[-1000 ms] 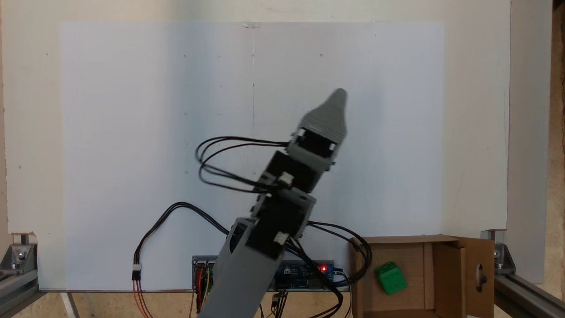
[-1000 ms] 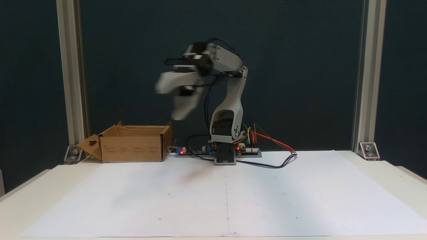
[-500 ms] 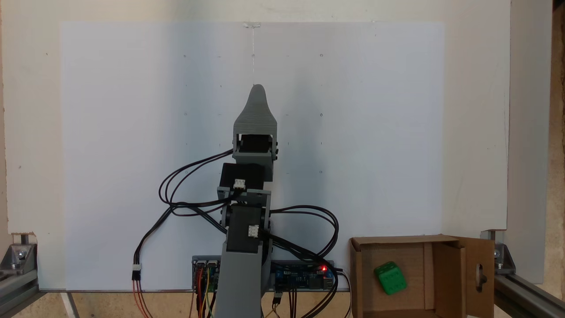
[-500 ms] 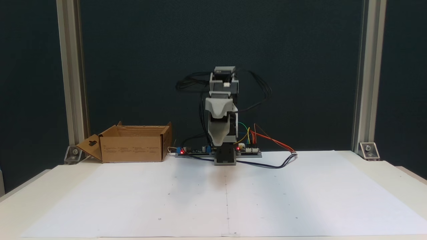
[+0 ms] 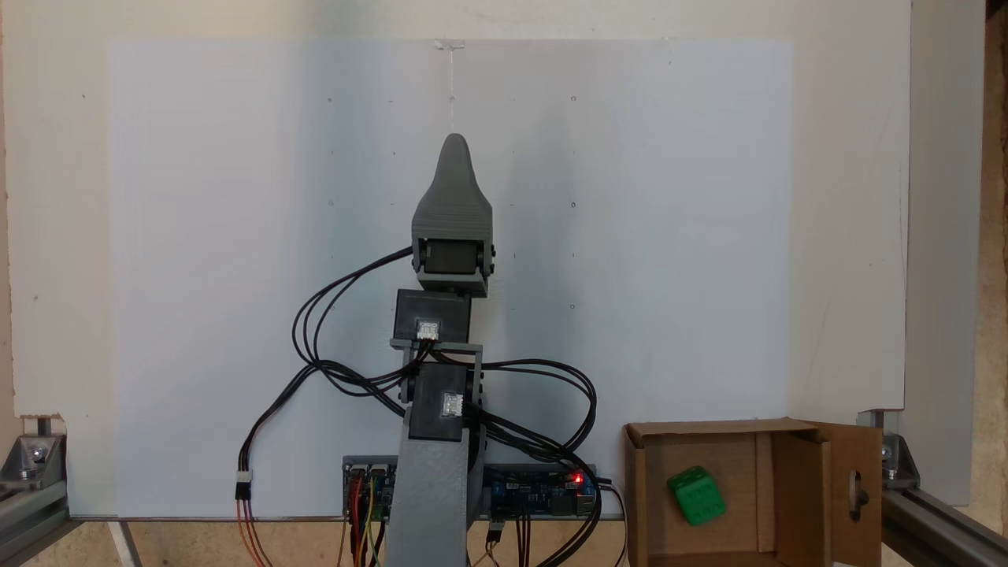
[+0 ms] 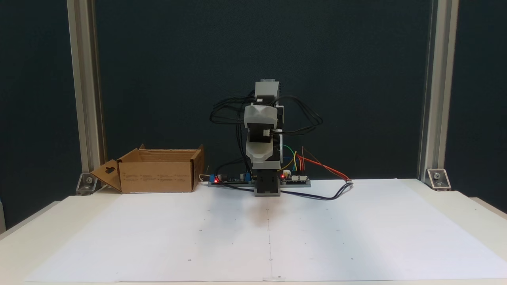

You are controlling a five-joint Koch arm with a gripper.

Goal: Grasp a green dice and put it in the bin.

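We see the green dice [image 5: 697, 496] lying inside the bin [image 5: 798, 504]. Gripper [image 5: 454, 150] over the paper sheet [image 5: 197, 236], both fingers visible; we cannot tell its opening. No readable labels.

One green dice [image 5: 697, 495] is lying inside the box. One bin [image 5: 791, 492], of brown cardboard, is standing at the table's corner, carrying one side flap [image 6: 106, 174] with one keyhole-shaped cut-out. One grey arm [image 5: 441, 441] is standing on the table, ending in one gripper [image 5: 454, 150]. One white paper sheet [image 6: 269, 237] is covering the tabletop. Two aluminium frame posts [image 6: 85, 87] are rising behind the table in a fixed view. Two red lights [image 6: 216, 180] are glowing on the circuit boards at the arm's base.
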